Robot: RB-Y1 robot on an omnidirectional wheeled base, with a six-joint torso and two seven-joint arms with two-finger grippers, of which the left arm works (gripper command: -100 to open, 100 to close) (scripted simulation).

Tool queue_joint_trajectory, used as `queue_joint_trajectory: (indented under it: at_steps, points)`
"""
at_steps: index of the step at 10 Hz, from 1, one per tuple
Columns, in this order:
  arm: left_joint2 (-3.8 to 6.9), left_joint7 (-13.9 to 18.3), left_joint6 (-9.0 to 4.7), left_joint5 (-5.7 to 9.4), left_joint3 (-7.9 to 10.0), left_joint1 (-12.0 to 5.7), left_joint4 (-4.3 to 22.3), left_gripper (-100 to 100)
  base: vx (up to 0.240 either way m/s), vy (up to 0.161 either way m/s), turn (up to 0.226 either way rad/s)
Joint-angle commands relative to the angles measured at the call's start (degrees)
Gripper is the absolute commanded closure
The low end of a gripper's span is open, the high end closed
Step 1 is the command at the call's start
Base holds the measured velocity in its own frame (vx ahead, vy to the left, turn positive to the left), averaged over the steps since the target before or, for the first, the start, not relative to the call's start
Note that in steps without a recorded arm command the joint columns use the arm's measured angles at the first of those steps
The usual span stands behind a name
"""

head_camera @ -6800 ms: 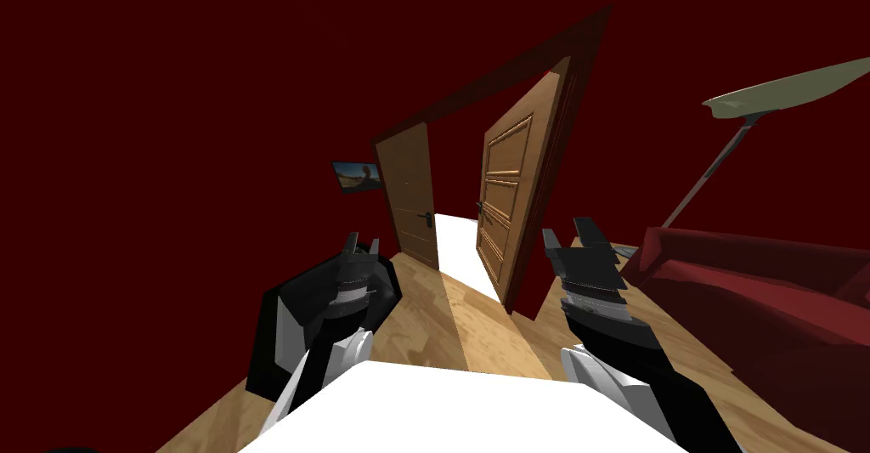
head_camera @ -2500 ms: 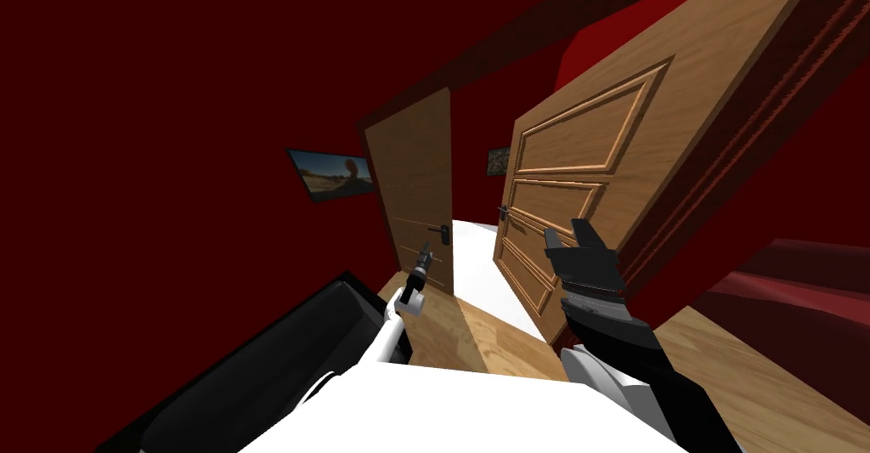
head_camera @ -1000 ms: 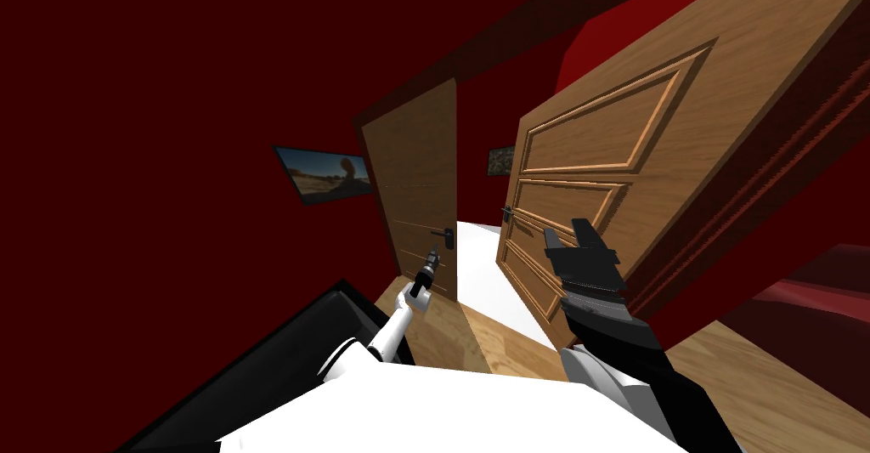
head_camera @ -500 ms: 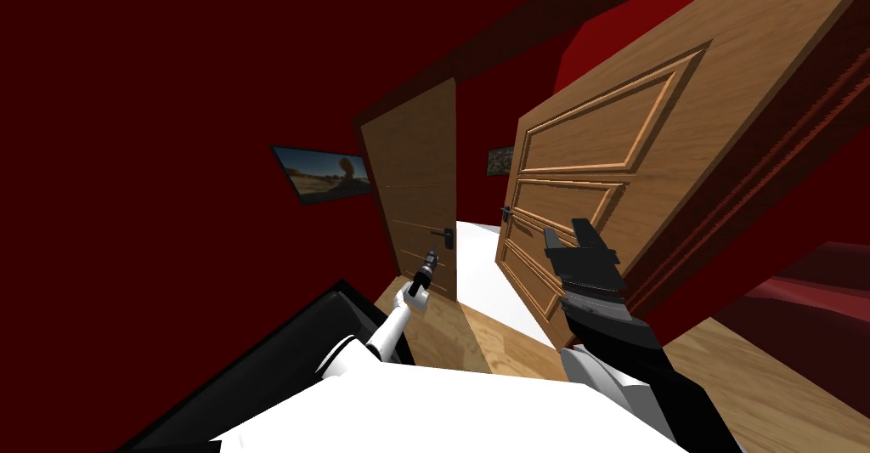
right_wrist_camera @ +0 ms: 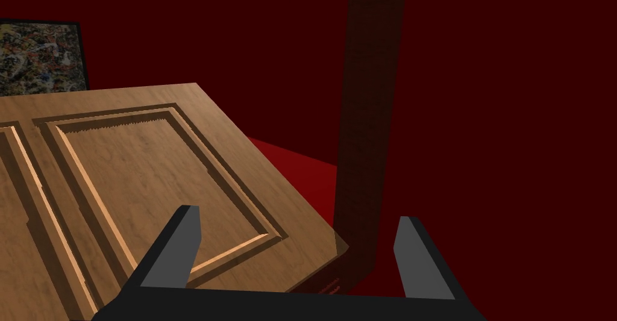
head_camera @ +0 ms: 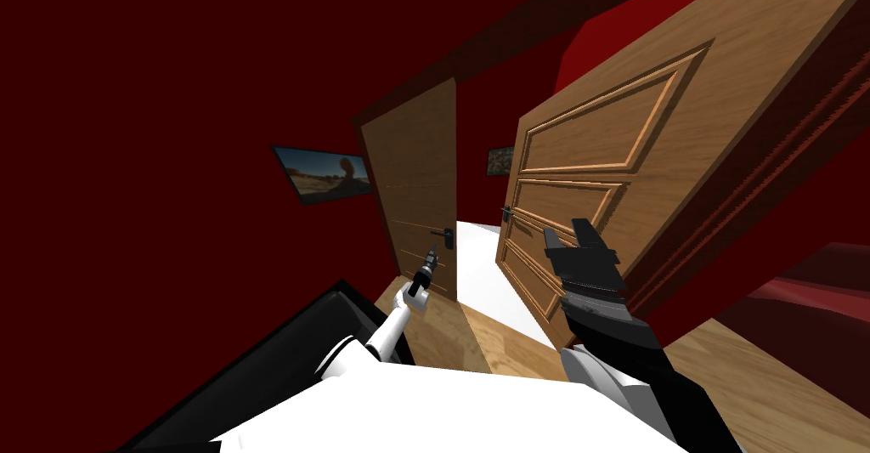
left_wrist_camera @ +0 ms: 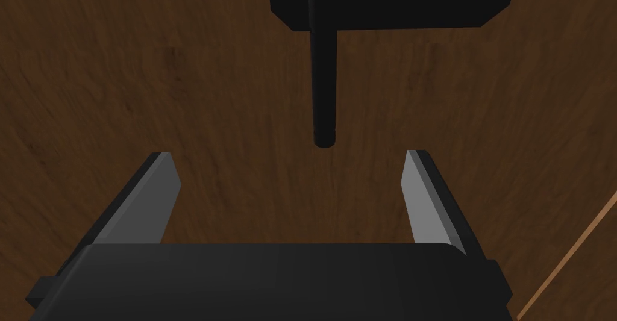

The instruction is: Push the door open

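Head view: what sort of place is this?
Likely a room inside a house: dark red walls, a plain door and a panelled door, both wooden, a framed picture on the wall, and a wood plank floor.

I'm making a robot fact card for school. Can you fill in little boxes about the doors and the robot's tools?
Left tool: open, facing the plain brown wooden door
Black lever handle: on that door, its tip just ahead of the gap between the left tool's fingers, not gripped
Right tool: open, holding nothing, in front of the panelled brown wooden door
Panelled door: standing open at an angle
Between the doors: white floor
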Motion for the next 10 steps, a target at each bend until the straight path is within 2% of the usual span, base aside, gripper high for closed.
queue_joint_trajectory:
  at_steps: [1, 3, 4, 10]
  points:
    - [0.0, 0.0, 0.0, 0.0, 0.0, 0.0, 0.0, -100, -0.005, 0.005, -0.017]
    - [0.0, 0.0, 0.0, 0.0, 0.0, 0.0, 0.0, -100, 0.006, -0.007, 0.021]
    - [0.71, 0.44, 0.48, 0.03, -0.41, -0.2, 0.33, -100, 0.007, -0.007, 0.023]
    - [0.71, 0.44, 0.48, 0.03, -0.41, -0.2, 0.33, -100, -0.001, 0.001, -0.002]
